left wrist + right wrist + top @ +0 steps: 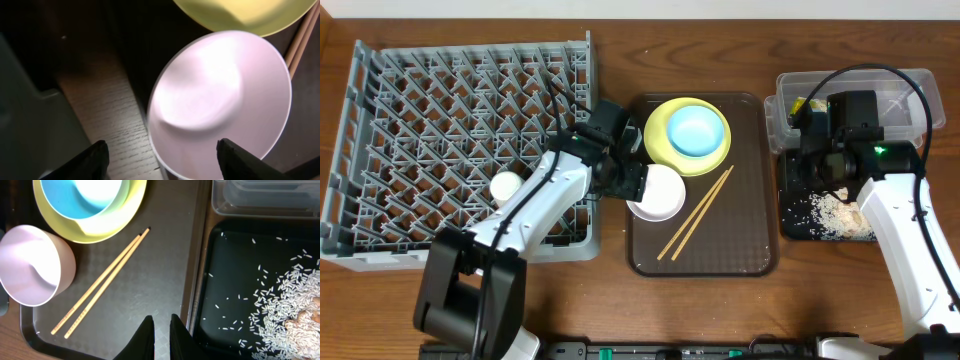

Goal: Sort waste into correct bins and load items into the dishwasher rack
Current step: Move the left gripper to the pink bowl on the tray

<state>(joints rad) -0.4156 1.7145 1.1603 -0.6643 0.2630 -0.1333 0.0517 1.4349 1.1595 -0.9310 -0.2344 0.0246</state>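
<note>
1. The left gripper (161, 146) has its jaws spread wide, and the near rim of the white bowl (220, 100) lies between the two fingers. I cannot tell whether either finger touches the bowl.
2. The white bowl is at the left edge of the brown serving tray (745, 240), just beside the dishwasher rack (440, 120).
3. The yellow plate (665, 140) is at the far end of the serving tray with the light blue bowl (698, 130) sitting in it.
4. The two chopsticks (695, 213) lie side by side on the serving tray, slanting between the white bowl and the tray's right side.
5. The small white cup (506, 186) is in the rack, near its right side.
6. The right gripper (161, 337) has its jaws drawn narrow with nothing between them. It hangs over the right rim of the serving tray, beside the black tray (225, 280).
7. Rice scraps (290, 300) are scattered in the black tray. The clear tub (265, 195) lies just beyond it on the bench (620, 50).
</note>
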